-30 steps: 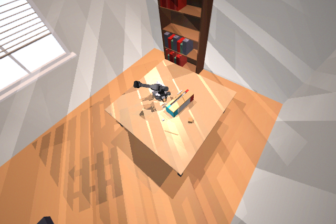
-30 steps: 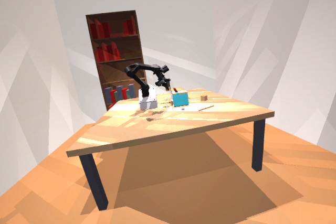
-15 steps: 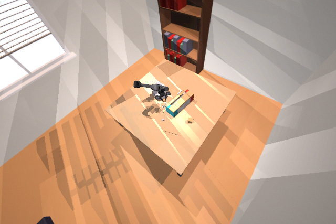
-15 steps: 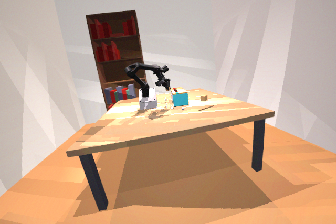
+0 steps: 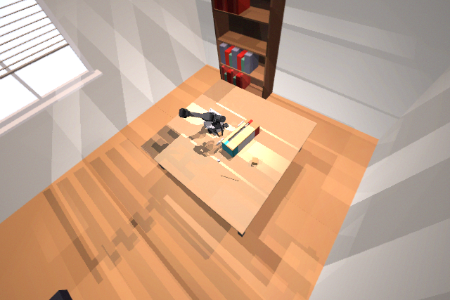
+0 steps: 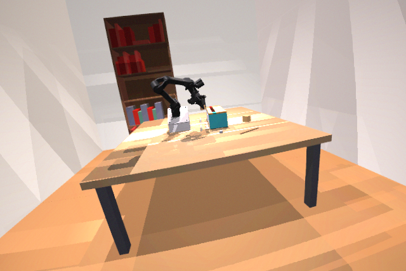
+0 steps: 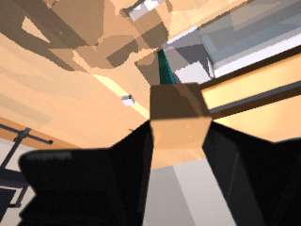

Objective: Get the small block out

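This looks like a plain room in a home or study. A tall dark-wood bookcase (image 6: 141, 68) stands against the far wall, its shelves holding red, grey and teal books (image 5: 238, 58). To the left a large window with slatted blinds (image 5: 30, 35) lets in hard sunlight that stripes the pale walls and the orange plank floor (image 6: 295, 228). In the middle stands a simple wooden tabletop (image 6: 262, 136) on dark square legs.

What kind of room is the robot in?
It looks like a room in a home, maybe a study. There is a tall bookcase full of books, a window with blinds, a wooden floor, and one big wooden table that the robot arm sits on.
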You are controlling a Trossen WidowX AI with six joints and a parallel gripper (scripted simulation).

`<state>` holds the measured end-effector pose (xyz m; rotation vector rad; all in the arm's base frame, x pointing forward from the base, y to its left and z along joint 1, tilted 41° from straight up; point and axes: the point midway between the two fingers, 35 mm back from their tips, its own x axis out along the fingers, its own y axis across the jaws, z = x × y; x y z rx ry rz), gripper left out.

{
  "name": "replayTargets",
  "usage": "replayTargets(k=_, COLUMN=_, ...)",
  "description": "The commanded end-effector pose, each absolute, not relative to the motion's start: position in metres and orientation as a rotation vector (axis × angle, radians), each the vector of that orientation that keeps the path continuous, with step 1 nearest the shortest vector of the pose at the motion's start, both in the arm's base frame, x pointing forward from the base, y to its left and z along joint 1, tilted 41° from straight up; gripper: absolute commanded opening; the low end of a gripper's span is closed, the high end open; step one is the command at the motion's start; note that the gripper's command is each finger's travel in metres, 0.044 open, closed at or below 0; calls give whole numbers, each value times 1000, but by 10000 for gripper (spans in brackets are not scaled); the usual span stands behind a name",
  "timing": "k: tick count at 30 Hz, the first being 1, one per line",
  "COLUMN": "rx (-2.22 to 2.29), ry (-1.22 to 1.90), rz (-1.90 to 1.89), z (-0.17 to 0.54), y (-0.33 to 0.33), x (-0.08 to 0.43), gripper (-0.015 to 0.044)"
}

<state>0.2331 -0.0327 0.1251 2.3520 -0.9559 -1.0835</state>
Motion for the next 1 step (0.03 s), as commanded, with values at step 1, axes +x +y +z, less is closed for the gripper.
replayTargets(k=1, rx=2347, ry=-954, rz=-1082, z=126, y=-33, x=233, gripper=0)
